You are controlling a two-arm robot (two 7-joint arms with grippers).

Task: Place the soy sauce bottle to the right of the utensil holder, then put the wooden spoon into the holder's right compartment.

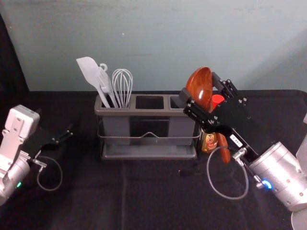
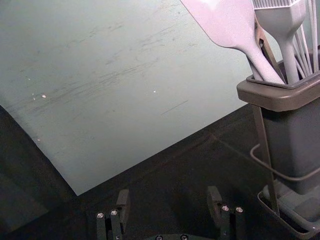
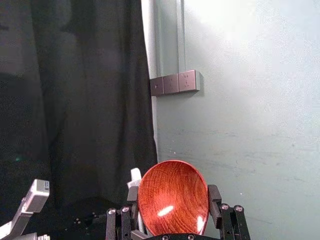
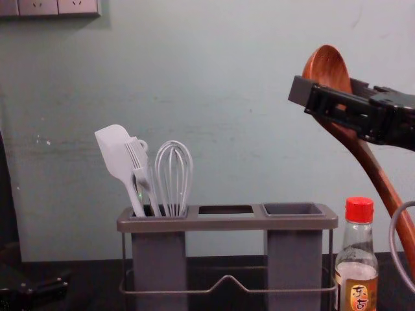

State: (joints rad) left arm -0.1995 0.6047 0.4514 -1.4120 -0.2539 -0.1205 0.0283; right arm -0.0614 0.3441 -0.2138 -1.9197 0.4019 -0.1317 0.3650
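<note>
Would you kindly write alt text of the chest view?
The right gripper holds a wooden spoon, bowl up, its handle slanting down beside a soy sauce bottle right of a utensil holder. A spatula, brush and whisk stand in the holder's left compartment. The left gripper is at lower left.

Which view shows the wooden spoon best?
The chest view, because the wooden spoon shows from bowl to handle, crossed by the right gripper. The head view shows the bowl and lower handle, the gripper between; the right wrist view, the bowl's hollow.
</note>
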